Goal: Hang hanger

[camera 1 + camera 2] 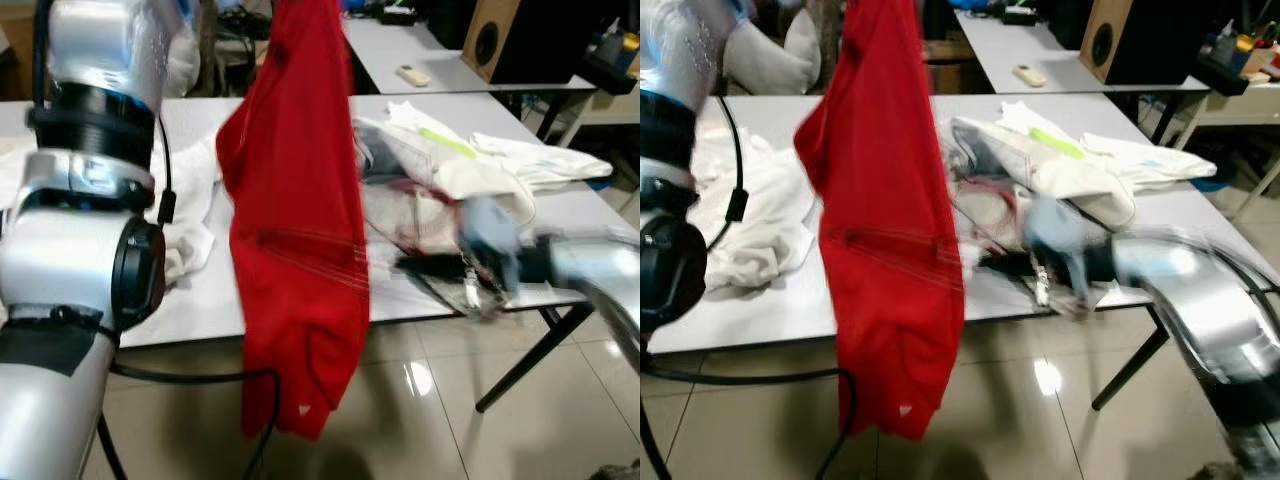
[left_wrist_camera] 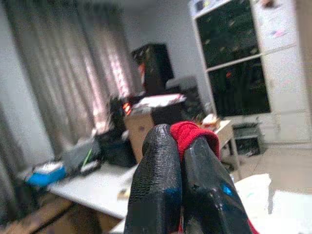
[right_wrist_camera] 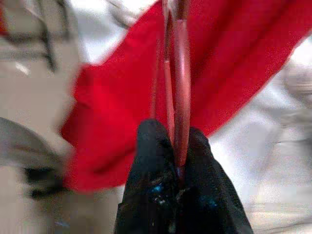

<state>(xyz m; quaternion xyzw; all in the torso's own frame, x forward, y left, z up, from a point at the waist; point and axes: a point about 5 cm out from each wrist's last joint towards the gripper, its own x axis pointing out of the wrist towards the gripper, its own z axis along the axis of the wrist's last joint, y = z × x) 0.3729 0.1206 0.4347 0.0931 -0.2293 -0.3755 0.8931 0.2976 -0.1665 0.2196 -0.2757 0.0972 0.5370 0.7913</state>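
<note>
Red knit cloth is pinched between the two black fingers of my left tool (image 2: 183, 185), which is raised high on the left; from it a long red fabric garment (image 1: 295, 230) hangs down in front of the white tabletop (image 1: 200, 290) and reaches below its near edge toward the glossy tiled floor (image 1: 420, 400).

My right tool (image 3: 178, 165) is clenched on a thin red plastic hanger (image 3: 179, 73), whose slim bars rise straight out from between its fingers toward the red cloth behind. In the head views my right arm is smeared by motion, at the near right edge of the tabletop, beside a heap of white clothes (image 1: 460, 165) with a lime-green strip on top. Another pile of crumpled white cloth (image 1: 755, 215) lies on the left of the tabletop. A brown wooden speaker box (image 1: 500, 40) stands on a far tabletop, with a small pale remote nearby.

As I judge it, the task is at an early-to-middle stage: garment and hanger are both in hand, but I cannot tell whether the hanger is inside the garment's neck yet. I see no rail or hook to hang it on, so the dressing of the hanger and the hanging itself seem left to do.
</note>
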